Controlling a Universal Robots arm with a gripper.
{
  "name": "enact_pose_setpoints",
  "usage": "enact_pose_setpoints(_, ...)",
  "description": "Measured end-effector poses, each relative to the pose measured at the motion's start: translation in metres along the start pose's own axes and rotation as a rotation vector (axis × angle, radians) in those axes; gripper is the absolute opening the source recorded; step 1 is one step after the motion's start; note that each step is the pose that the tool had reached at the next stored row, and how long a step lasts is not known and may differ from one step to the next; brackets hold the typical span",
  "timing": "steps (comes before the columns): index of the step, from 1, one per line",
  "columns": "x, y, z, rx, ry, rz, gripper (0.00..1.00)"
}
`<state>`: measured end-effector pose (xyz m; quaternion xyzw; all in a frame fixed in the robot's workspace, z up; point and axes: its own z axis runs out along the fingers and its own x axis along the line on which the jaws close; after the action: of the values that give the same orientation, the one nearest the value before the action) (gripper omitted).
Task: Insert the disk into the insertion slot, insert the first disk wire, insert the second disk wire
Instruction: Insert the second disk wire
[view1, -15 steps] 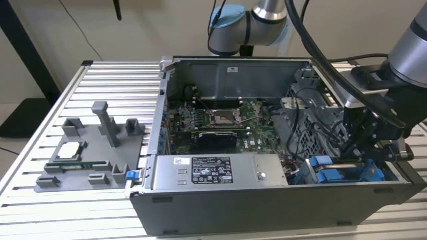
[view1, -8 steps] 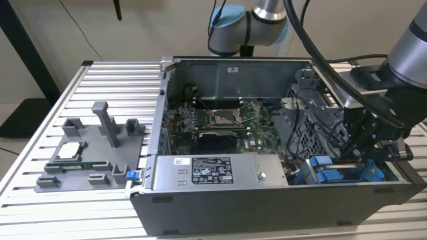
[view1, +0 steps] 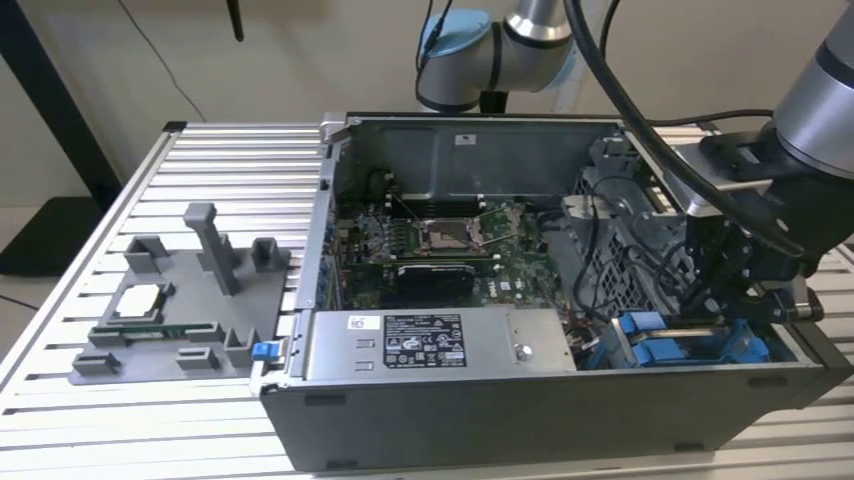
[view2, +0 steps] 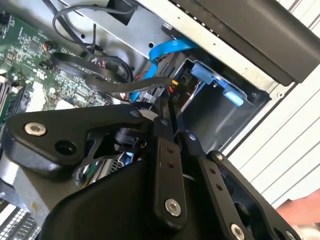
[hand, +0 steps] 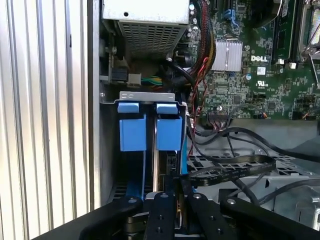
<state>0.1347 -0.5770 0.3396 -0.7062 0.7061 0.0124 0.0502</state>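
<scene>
Two blue carrier fronts sit side by side in the grey insertion slot (hand: 140, 96) at the case's near corner on the exterior view's right (view1: 603, 345). The disk (hand: 169, 131) appears to be the carrier in line with my gripper; its metal body is hidden inside the cage. My gripper (hand: 177, 192) (view2: 172, 127) (view1: 731, 300) hangs just behind that carrier. It is shut on the black plug of a flat black disk wire (hand: 230, 172) (view2: 125, 85). A blue wire (view2: 170, 47) curves to the cage nearby.
The labelled grey power-supply box (view1: 427, 345) (hand: 145, 20) stands beside the cage. The motherboard (view1: 441, 240) and loose black cables (hand: 280, 150) crowd the case floor. A grey fixture (view1: 187, 300) rests on the slatted table (view1: 80, 420) at the exterior view's left.
</scene>
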Motion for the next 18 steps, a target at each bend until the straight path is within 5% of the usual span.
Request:
enact_pose_setpoints(8,0.0006,0.0004,0.0062,0.0,-0.0003,0.0,0.0)
enact_pose_setpoints(9,0.0004,0.0004,0.0073,0.0,-0.0036,0.0,1.0)
enact_pose_setpoints(18,-0.0008,-0.0005,-0.01,-0.0062,-0.0073,0.001,1.0)
